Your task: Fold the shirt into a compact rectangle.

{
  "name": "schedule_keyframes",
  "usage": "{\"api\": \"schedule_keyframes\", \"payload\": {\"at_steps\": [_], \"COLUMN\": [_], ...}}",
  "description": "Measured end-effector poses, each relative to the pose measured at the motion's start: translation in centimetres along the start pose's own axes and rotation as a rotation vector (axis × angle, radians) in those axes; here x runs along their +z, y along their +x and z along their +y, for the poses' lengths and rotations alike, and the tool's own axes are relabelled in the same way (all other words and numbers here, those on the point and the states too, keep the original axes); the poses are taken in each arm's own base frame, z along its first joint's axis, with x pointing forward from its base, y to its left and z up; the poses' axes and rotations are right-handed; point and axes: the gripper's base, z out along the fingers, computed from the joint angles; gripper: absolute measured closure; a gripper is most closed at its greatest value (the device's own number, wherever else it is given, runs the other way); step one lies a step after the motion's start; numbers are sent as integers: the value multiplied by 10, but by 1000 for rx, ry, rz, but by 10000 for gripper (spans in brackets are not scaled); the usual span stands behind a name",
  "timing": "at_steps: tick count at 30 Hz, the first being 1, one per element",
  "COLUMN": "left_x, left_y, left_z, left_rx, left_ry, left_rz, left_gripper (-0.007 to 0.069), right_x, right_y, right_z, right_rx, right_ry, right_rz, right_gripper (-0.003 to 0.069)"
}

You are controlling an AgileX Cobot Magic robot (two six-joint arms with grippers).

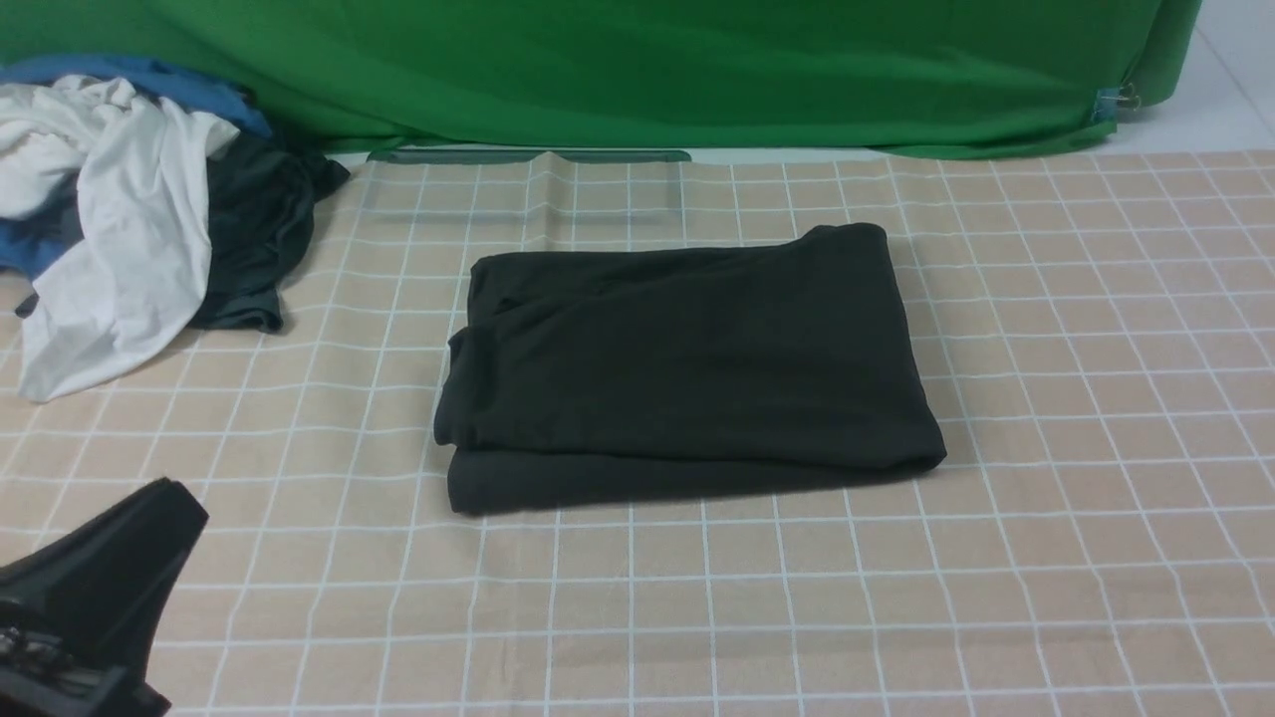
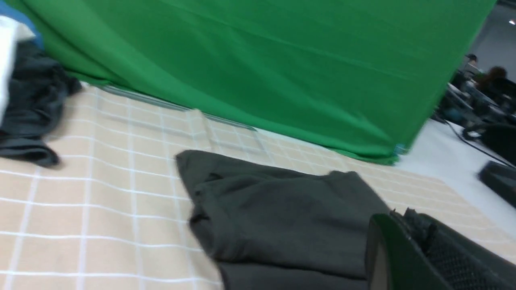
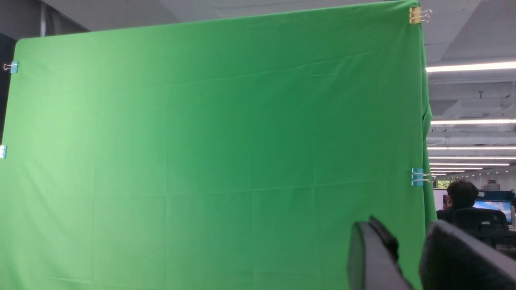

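The shirt, soft, light and limp, lay folded ahead and right of the closed, empty left claw, best pinched at a layered corner, while the right claw, raised clear, stood parted holding nothing.

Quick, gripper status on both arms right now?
Left gripper: closed, holding nothing, clear of the shirt.
Right gripper: open with a gap, holding nothing, raised toward the green backdrop.

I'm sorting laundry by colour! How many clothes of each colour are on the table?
Black: 1, the folded shirt
White: 1, the white garment
Blue: 1, the blue garment
Dark grey: 1, the dark grey garment
Total: 4
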Motion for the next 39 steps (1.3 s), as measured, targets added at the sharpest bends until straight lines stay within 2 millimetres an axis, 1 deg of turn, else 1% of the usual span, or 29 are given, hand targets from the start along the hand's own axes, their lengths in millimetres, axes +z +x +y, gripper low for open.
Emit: {"api": "schedule_keyframes", "payload": {"at_steps": [1,2,4,7,12,16,39], "left_x": [0,-2,-4,-7,-16,-19,-20], "left_y": [0,10,19,24,36,37,37], "left_z": [0,7,15,21,28,28,28], "left_rx": [0,6,5,3,22,28,34], "left_ry": [0,-45,-101,-166,-279,-278,-278], "left_rz": [0,-21,-28,-26,64,58,56], "left_gripper": [611,611,611,611,611,611,611], "right_x": [0,0,0,0,0,0,0], "right_y": [0,0,0,0,0,0,0], "right_z": [0,0,0,0,0,0,0], "right_rx": [0,0,0,0,0,0,0], "right_ry": [0,0,0,0,0,0,0], "right_rz": [0,0,0,0,0,0,0], "right_gripper": [424,423,423,423,423,423,423]}}
